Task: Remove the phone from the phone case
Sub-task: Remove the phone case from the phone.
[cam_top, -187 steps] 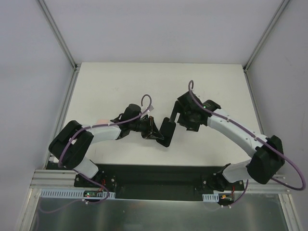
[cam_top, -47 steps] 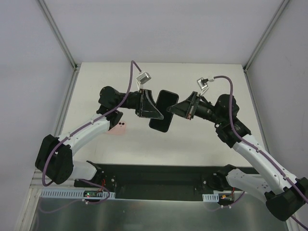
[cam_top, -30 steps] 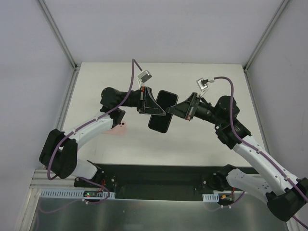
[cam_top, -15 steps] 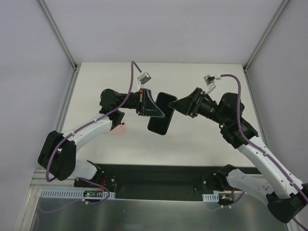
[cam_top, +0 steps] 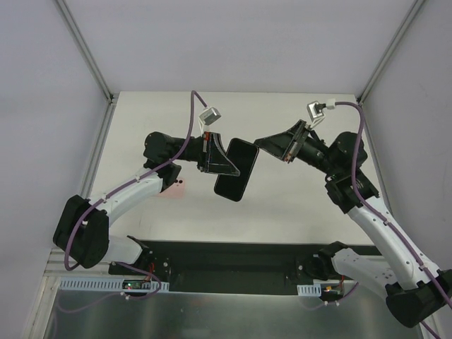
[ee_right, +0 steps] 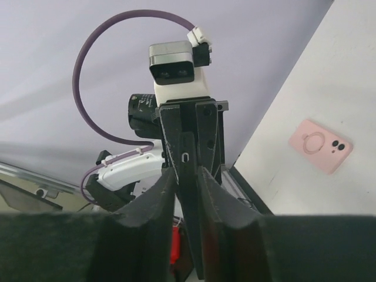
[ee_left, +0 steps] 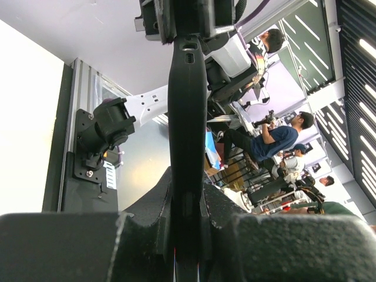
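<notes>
A black phone (cam_top: 233,185) hangs in the air above the table's middle. My left gripper (cam_top: 227,166) is shut on its left long edge. In the left wrist view the phone (ee_left: 187,117) stands edge-on, pinched between the pads of that gripper (ee_left: 187,194). My right gripper (cam_top: 260,144) is still partly open at the phone's upper right corner. In the right wrist view its fingers (ee_right: 187,176) are on either side of the thin phone (ee_right: 188,155). A pink phone lies flat on the table, and in the top view it is partly hidden under my left arm.
The white table (cam_top: 296,205) is bounded by metal rails at the left and right. A black base plate (cam_top: 233,258) runs along the near edge between the arm mounts. Grey walls rise behind.
My right gripper rose and nearly closed on the phone's upper corner. The left gripper kept its hold, and the phone was lifted.
</notes>
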Robot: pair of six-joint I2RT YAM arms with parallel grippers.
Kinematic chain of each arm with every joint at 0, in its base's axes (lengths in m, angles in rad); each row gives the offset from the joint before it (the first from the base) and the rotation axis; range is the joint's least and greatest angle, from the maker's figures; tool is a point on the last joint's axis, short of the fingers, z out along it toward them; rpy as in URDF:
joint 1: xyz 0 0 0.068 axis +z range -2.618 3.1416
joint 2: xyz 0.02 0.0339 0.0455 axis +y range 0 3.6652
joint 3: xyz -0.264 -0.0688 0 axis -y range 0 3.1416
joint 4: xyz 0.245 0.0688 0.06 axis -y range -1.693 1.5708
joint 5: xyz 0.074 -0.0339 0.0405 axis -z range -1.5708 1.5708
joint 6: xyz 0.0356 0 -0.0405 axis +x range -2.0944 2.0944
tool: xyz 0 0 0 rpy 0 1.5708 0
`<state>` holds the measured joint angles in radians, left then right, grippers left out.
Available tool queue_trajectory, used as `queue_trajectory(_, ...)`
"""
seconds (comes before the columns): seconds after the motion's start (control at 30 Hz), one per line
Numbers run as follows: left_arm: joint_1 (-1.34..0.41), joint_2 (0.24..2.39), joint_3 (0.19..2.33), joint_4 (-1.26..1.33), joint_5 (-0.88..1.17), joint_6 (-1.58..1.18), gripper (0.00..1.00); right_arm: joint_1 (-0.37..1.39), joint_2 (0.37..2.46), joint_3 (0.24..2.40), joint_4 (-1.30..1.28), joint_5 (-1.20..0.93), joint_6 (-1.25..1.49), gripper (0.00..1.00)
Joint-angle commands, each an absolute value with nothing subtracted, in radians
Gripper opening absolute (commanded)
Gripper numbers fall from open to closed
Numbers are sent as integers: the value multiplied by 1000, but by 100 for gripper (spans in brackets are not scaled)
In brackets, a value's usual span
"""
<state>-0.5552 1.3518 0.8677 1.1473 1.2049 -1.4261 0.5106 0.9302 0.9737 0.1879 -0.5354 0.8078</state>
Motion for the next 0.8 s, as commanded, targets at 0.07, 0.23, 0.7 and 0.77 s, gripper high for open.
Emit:
queue_trajectory(0.07, -552, 1304, 891, 1230, 1206, -1401, 0, 511, 913, 942, 308, -631, 850, 47)
queue_trajectory(0.23, -552, 1304, 910, 1215, 1207, -1391, 0, 509, 870, 913, 247, -604, 825, 40)
queue_trajectory(0.7, -552, 1305, 940, 1212, 1249, -1364, 0, 520, 963, 821, 641, -614, 1187, 1)
queue_trajectory(0.77, -552, 1301, 960, 1213, 1267, -1352, 0, 529, 985, 764, 835, -557, 1340, 1)
